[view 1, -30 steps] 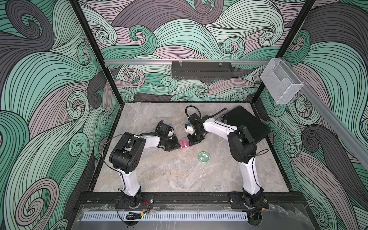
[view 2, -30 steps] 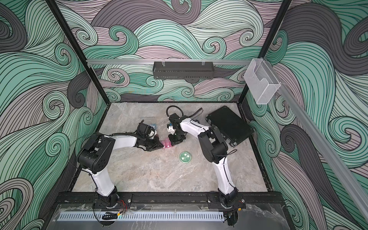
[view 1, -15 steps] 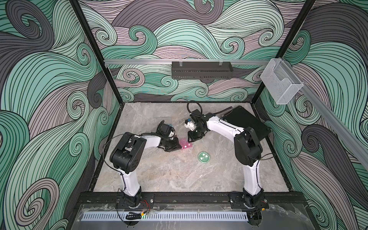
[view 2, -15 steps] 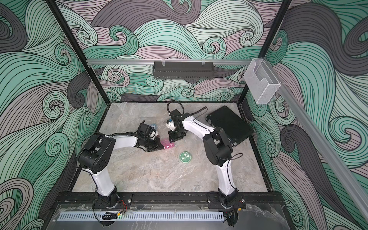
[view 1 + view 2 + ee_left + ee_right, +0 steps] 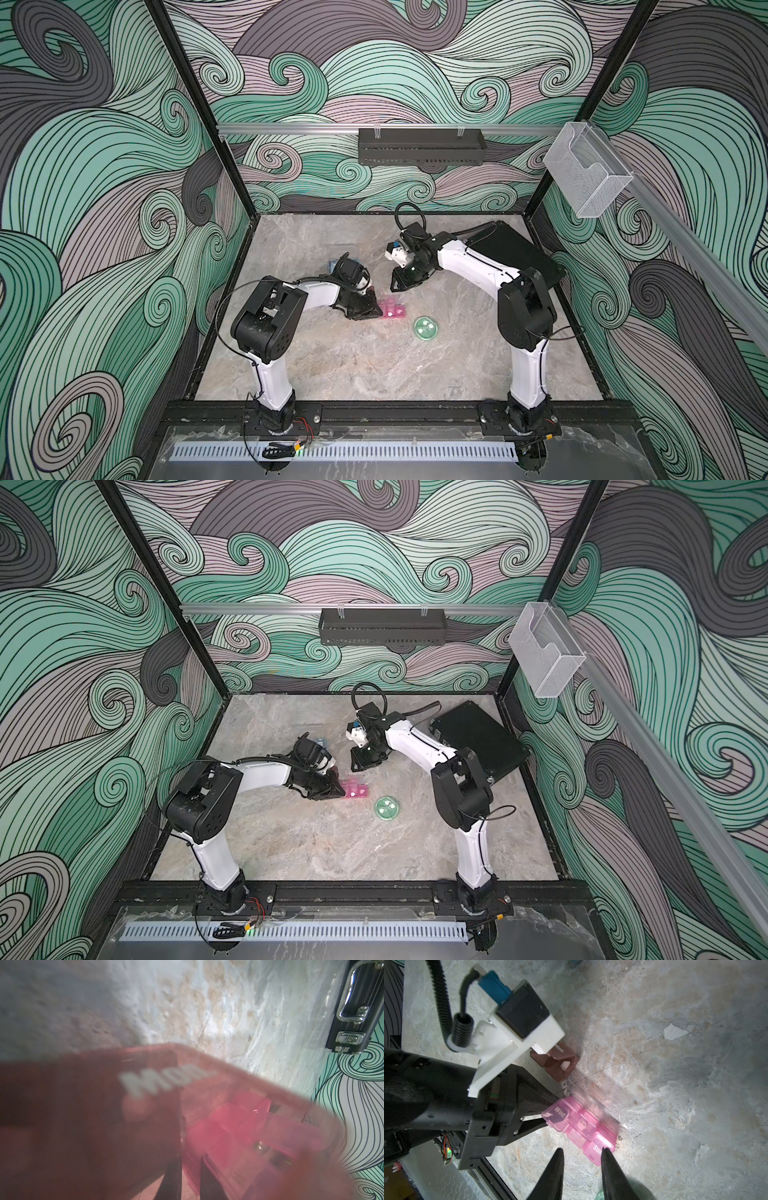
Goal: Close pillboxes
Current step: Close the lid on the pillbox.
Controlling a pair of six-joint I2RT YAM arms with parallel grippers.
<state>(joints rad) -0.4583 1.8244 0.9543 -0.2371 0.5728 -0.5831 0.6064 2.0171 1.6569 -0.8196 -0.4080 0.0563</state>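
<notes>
Pink pillbox [image 5: 581, 1124] sits just beyond my right claw [image 5: 581, 1150] now I've pulled back, jaws parted and empty, lids looking up; my left claw [image 5: 547, 1114] flanks its end, whether gripping I cannot tell.

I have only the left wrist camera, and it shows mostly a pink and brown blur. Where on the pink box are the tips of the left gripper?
Observer: The right wrist view shows the left gripper at the "Wed" end of the pink box.
Operator: And the other arm, where is it?
Observer: The right gripper hovers near the "Sun" end, jaws apart, nothing between them.
Operator: Is there another box close by?
Observer: A round green box lies on the table, apart from the pink one, on the side toward the robot's bases.
</notes>
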